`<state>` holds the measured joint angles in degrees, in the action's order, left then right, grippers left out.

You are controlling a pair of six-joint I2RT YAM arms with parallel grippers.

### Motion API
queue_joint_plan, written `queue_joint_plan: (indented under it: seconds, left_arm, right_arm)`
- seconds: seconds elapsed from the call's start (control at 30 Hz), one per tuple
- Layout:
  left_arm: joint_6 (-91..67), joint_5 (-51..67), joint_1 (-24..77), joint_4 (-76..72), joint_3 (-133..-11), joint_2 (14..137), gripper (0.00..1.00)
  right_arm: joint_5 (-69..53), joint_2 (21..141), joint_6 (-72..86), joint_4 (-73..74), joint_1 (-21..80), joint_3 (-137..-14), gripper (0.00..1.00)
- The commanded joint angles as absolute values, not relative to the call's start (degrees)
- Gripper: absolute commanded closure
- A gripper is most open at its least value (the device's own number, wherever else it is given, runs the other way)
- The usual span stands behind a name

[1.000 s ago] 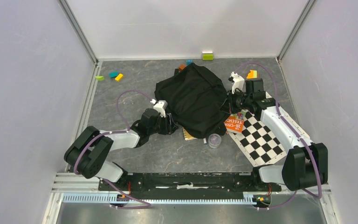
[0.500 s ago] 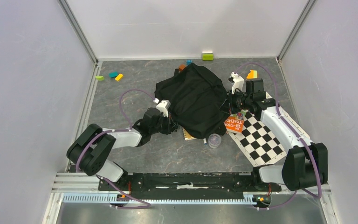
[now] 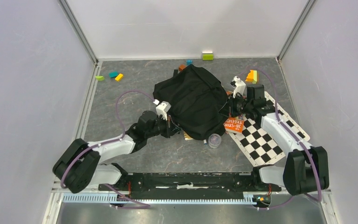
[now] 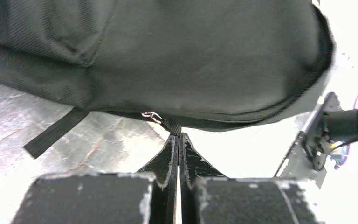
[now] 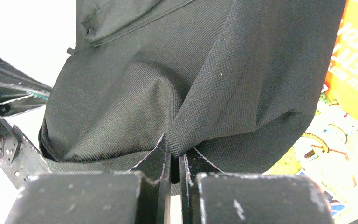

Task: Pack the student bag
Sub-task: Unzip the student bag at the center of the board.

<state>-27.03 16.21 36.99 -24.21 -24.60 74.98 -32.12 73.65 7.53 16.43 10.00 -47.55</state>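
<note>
The student bag (image 3: pixel 196 100), a big soft black backpack, lies in the middle of the table. In the left wrist view its fabric (image 4: pixel 191 56) fills the upper frame, and a black strap (image 4: pixel 53 133) trails onto the table. My left gripper (image 3: pixel 171 126) is at the bag's near left edge, shut (image 4: pixel 178 136) on the black zipper pull (image 4: pixel 171 125) beside a small metal slider (image 4: pixel 151 115). My right gripper (image 3: pixel 230 105) is at the bag's right side, shut (image 5: pixel 175 151) on a fold of the bag's fabric (image 5: pixel 223 93).
An orange book (image 3: pixel 233 125) and a black-and-white checkered board (image 3: pixel 265 137) lie right of the bag. A clear round container (image 3: pixel 214 140) sits at the bag's near edge, beside a notebook corner (image 3: pixel 188 136). Coloured blocks (image 3: pixel 115 75) and a green block (image 3: pixel 208 56) lie at the back.
My left gripper has shut on the zipper pull, and the left arm has drawn back toward the near left, its gripper lifted slightly. The bag and right gripper have shifted slightly.
</note>
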Motion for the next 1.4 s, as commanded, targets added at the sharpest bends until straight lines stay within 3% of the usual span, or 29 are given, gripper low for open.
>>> queue_joint_plan:
  seconds: [0.0, 0.33, 0.67, 1.0, 1.23, 1.37]
  left_arm:
    - [-30.3, 21.0, 38.7, -23.8, -24.2, 68.7, 0.98]
    - [-41.5, 18.1, 44.7, -18.7, -26.8, 61.1, 0.98]
    - [-48.1, 15.5, 49.1, -16.6, -28.8, 58.0, 0.98]
    - [-51.9, 3.2, 57.5, -15.9, -31.1, 61.8, 0.98]
    - [-56.7, -7.2, 58.2, -8.4, -27.5, 56.7, 0.97]
    - [-56.1, -10.2, 58.2, 0.4, -26.3, 48.7, 0.51]
  right_arm:
    - [-28.8, 68.3, 13.5, 8.9, 10.8, -42.5, 1.0]
    - [-11.3, 59.0, 25.9, -3.9, 20.5, -33.0, 1.0]
    - [4.8, 58.0, 34.8, -14.8, 34.2, -25.3, 1.0]
    - [16.1, 63.6, 38.8, -22.5, 50.2, -24.1, 1.0]
    - [17.9, 63.7, 37.8, -20.4, 52.8, -24.4, 0.99]
    - [21.5, 59.7, 33.1, -12.3, 52.8, -25.5, 0.72]
